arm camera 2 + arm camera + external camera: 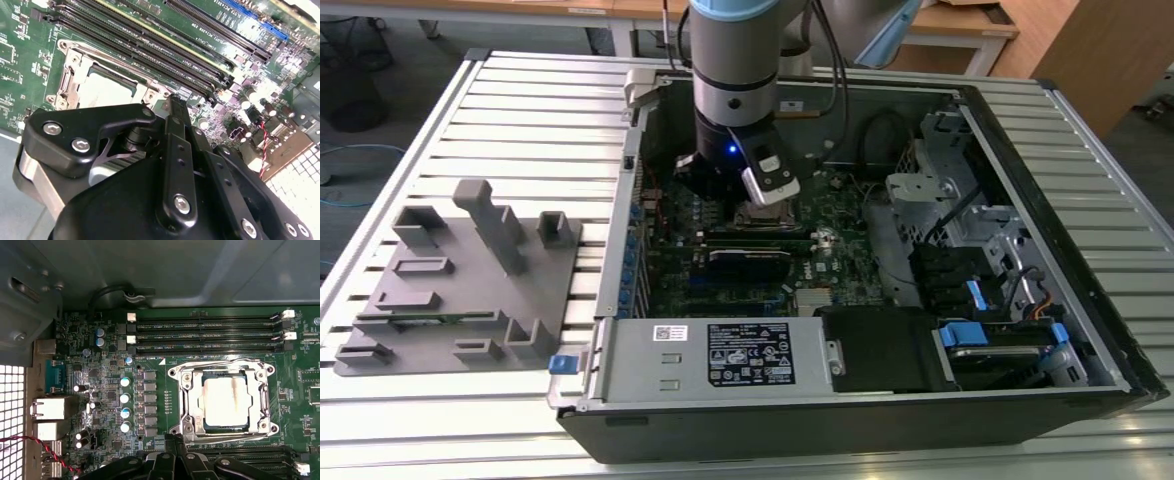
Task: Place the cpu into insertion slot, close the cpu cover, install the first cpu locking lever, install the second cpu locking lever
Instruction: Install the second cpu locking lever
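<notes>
- The exterior view looks down from above and off to one side onto the slatted counter, taking in the whole open computer case with the arm reaching down into it, and a grey fixture at the exterior view's left.
- The first wrist view rides on the arm and looks nearly straight down at the motherboard from close by, the cpu sitting inside the cpu cover.
- The second wrist view sits closer and tilted, looking along the tool at the board.
- Both wrist views share the socket and the long memory slots beside it.
</notes>
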You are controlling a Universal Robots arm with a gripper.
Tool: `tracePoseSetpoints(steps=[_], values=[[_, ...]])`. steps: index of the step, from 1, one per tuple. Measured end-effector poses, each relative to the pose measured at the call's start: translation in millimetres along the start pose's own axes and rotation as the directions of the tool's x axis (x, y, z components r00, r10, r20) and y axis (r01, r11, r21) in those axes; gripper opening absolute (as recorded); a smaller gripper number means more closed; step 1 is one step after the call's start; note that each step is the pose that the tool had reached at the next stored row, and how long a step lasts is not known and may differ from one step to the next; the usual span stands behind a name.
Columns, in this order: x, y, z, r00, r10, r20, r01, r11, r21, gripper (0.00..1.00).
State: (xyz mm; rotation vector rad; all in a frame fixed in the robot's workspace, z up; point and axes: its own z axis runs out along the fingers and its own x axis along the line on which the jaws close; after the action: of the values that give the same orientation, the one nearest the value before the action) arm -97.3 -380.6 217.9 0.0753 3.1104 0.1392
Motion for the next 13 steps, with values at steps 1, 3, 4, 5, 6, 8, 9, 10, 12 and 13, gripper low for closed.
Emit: tracePoseSetpoints(steps=[1,3,4,5,6,8,9,10,12,13], values=[[0.0,0.0,0.0,1.0,0.0,0.0,0.0,1.0,0.0,0.1],[0.0,0.0,-0.1,1.0,0.0,0.0,0.0,1.0,0.0001,0.1],[-0.2,0.0,-0.2,1.0,0.0,-0.0002,0.0,1.0,0.0002,0.1],[-1.0,0.0,-0.2,1.0,0.0,-0.0002,0.0,1.0,0.0003,0.1],[-2.4,0.1,-0.1,1.0,0.0,-0.0002,0.0,1.0,0.0004,0.1],[-6.8,0.4,0.1,1.0,0.0,-0.0002,0.0,1.0,0.0002,0.1],[-9.4,0.6,0.1,1.0,0.0,-0.0003,0.0,1.0,0.0003,0.1],[-12.1,0.9,0.2,1.0,0.0,-0.0004,0.0,1.0,0.0003,0.1],[-18.6,1.3,0.5,1.0,0.0,-0.0005,0.0,1.0,0.0002,0.1],[-21.6,1.6,0.6,1.0,0.0,-0.0006,0.0,1.0,0.0002,0.1]])
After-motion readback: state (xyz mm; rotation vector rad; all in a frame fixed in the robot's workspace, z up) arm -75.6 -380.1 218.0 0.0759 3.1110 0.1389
